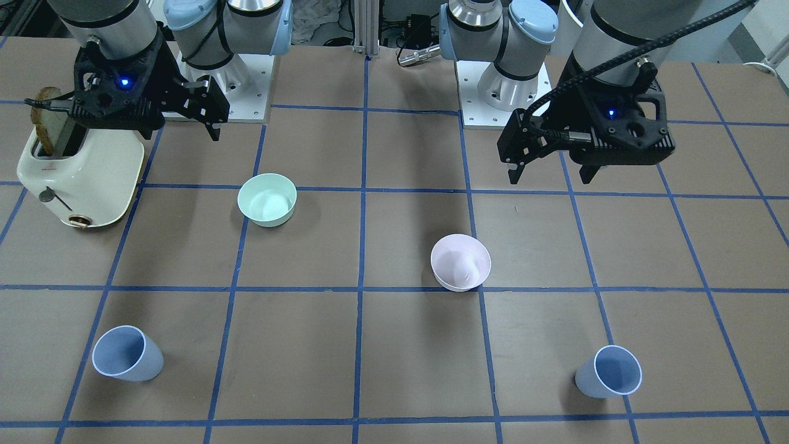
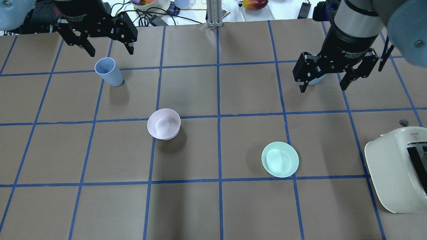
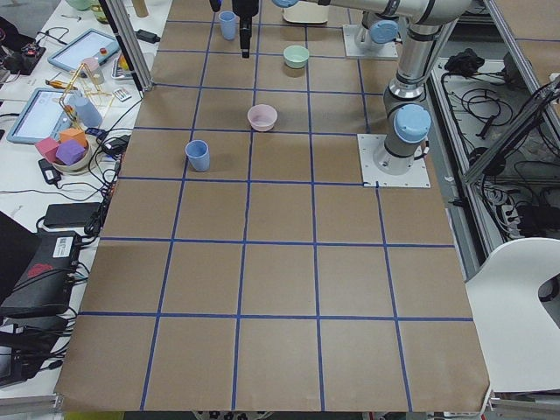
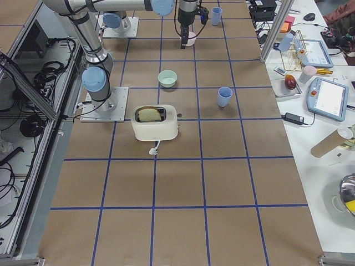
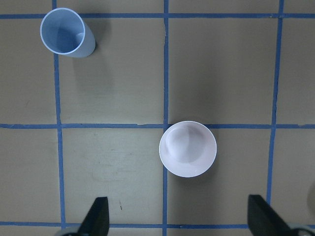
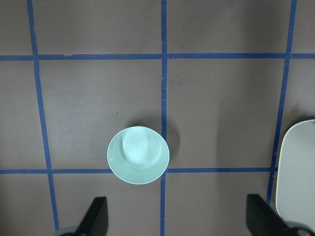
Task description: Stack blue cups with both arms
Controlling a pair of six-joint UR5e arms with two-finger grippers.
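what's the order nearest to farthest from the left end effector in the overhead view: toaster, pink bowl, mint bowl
From left end effector:
1. pink bowl, left of centre
2. mint bowl, right of centre
3. toaster, right edge

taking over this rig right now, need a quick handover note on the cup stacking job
Left end effector: open, empty, raised over the table.
Right end effector: open, empty, raised over the table.
Left-side blue cup and right-side blue cup: both upright, far apart, on the table's side away from the robot.
Done: nothing grasped, nothing stacked.
Left: grasp the cups, nest one inside the other.
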